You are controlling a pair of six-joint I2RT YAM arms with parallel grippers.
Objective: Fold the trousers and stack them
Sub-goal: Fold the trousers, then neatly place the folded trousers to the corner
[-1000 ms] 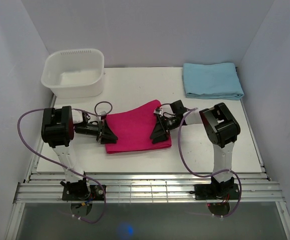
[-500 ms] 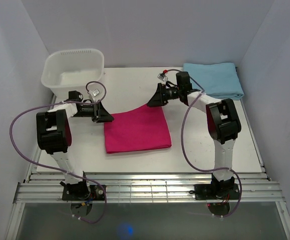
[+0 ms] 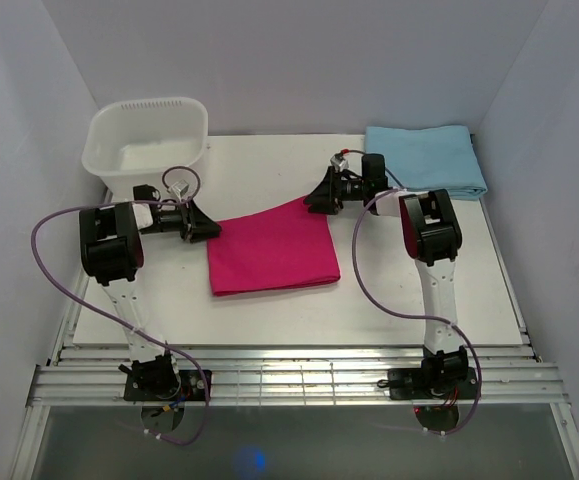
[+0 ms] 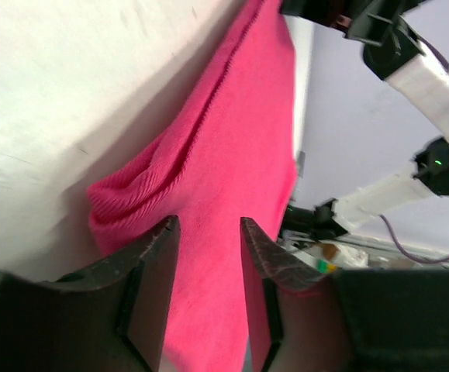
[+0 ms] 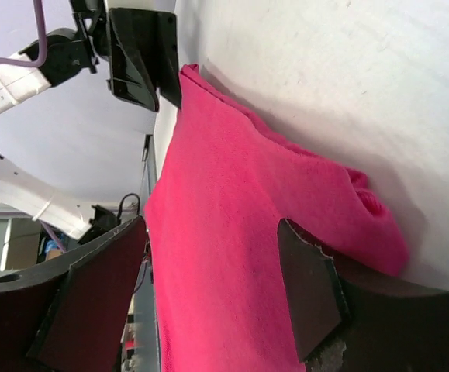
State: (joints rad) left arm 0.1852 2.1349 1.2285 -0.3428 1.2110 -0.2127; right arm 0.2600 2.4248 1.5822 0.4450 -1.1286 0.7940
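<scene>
The magenta-pink trousers [image 3: 272, 247] lie folded into a flat rectangle in the middle of the white table. My left gripper [image 3: 210, 230] sits at their far left corner, low over the table. In the left wrist view its jaws stand open [image 4: 207, 248], with the fabric [image 4: 232, 147] between and beyond them and nothing clamped. My right gripper [image 3: 314, 200] sits at the far right corner. In the right wrist view its jaws are wide open [image 5: 208, 271] over the fabric [image 5: 240, 225].
A white plastic basin [image 3: 149, 145] stands at the back left. A folded light blue cloth [image 3: 425, 160] lies at the back right. Metal rails [image 3: 299, 375] run along the table's near edge.
Both grippers went from the sides of the trousers to their far corners. The fabric now lies flatter. The right gripper has since pulled slightly nearer the corner.
</scene>
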